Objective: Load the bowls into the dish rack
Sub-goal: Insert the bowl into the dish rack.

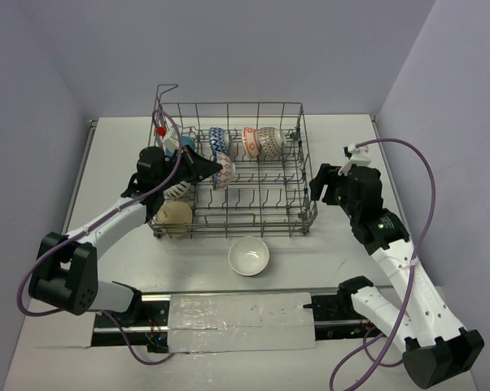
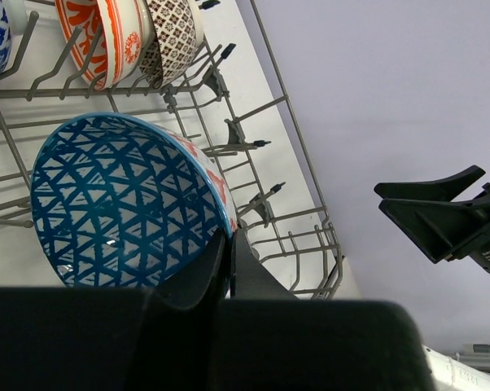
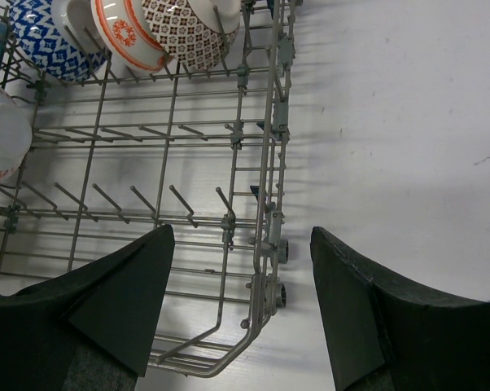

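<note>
The grey wire dish rack (image 1: 229, 105) stands mid-table. My left gripper (image 1: 215, 169) is shut on the rim of a blue triangle-patterned bowl (image 1: 225, 170) and holds it on edge over the rack's middle row. In the left wrist view the fingers (image 2: 249, 273) pinch that bowl's (image 2: 123, 204) rim. A blue-white bowl (image 1: 218, 138), an orange-patterned bowl (image 1: 250, 140) and a brown-patterned bowl (image 1: 269, 142) stand in the back row. A beige bowl (image 1: 174, 216) sits at the rack's front left. A white bowl (image 1: 249, 256) sits on the table in front. My right gripper (image 1: 318, 183) is open and empty over the rack's right edge (image 3: 269, 163).
A black-and-white patterned bowl (image 1: 178, 189) lies under my left arm in the rack. A teal item (image 1: 185, 145) sits at the rack's back left, partly hidden. The raised handle (image 1: 165, 91) stands at the back left corner. Walls close in on three sides.
</note>
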